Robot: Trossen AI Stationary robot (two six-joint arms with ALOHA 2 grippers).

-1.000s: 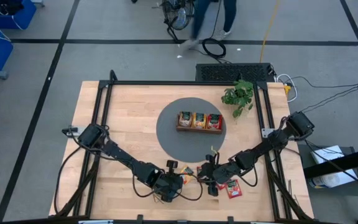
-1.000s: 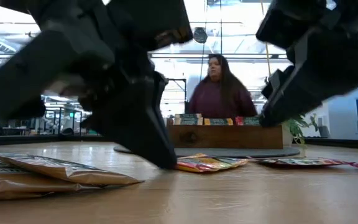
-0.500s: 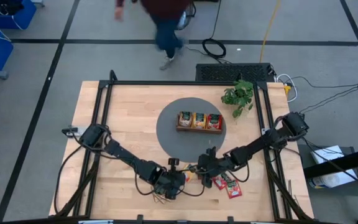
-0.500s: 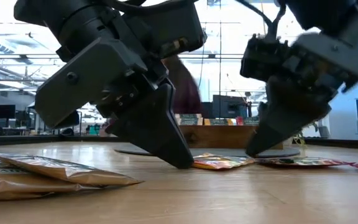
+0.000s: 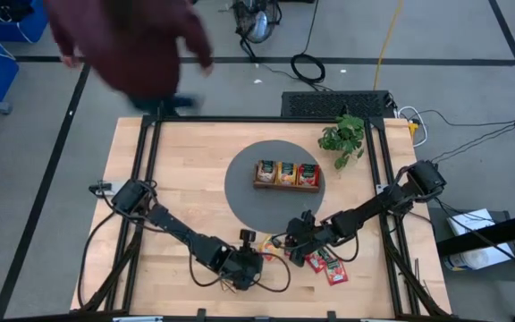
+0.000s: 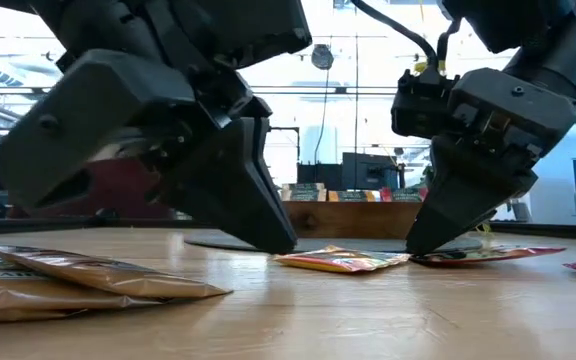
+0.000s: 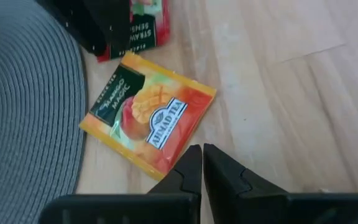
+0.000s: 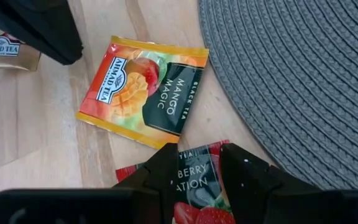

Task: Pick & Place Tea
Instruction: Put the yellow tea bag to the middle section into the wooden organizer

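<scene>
Orange mango sachet (image 7: 146, 116); grey woven mat (image 8: 297, 74).

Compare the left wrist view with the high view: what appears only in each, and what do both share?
Only the left wrist view shows the print "Mango Magic" on the flat orange tea sachet. Only the high view shows the brown wooden three-compartment tray, the green leafy plant and a person in a dark red top. Both show the round grey woven mat and the sachet.

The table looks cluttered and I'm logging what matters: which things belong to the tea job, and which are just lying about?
Part of the job:
- orange mango sachet
- red strawberry sachet, under the open right gripper
- wooden tray, partly filled
- shut left gripper, beside the mango sachet

Just lying about:
- green plant
- grey round mat
</scene>
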